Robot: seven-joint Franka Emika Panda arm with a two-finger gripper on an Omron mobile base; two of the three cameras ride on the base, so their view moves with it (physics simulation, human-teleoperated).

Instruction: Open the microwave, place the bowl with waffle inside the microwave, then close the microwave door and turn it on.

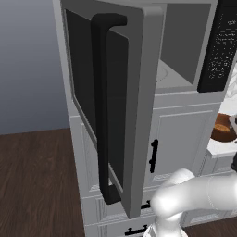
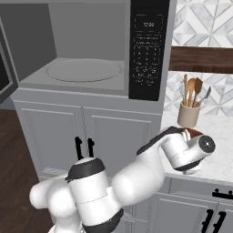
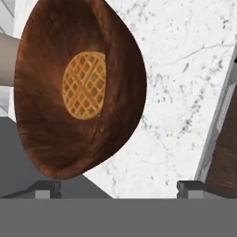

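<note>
Left base view cut the bowl (image 1: 224, 127) off at the frame edge. Hand view showed the waffle (image 3: 84, 85) lying flat inside it on the counter (image 3: 185, 92), the pincer (image 3: 118, 187) spread wide, holding nothing.

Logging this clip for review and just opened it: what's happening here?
The microwave stands empty with its door swung wide open. The robot arm has reached to the marble counter on the right, where its open pincer hangs over the brown bowl holding the waffle. The bowl is not yet gripped.

Microwave door (image 1: 115, 106) swung wide; cavity (image 2: 82, 68) apparently unobstructed.
</note>
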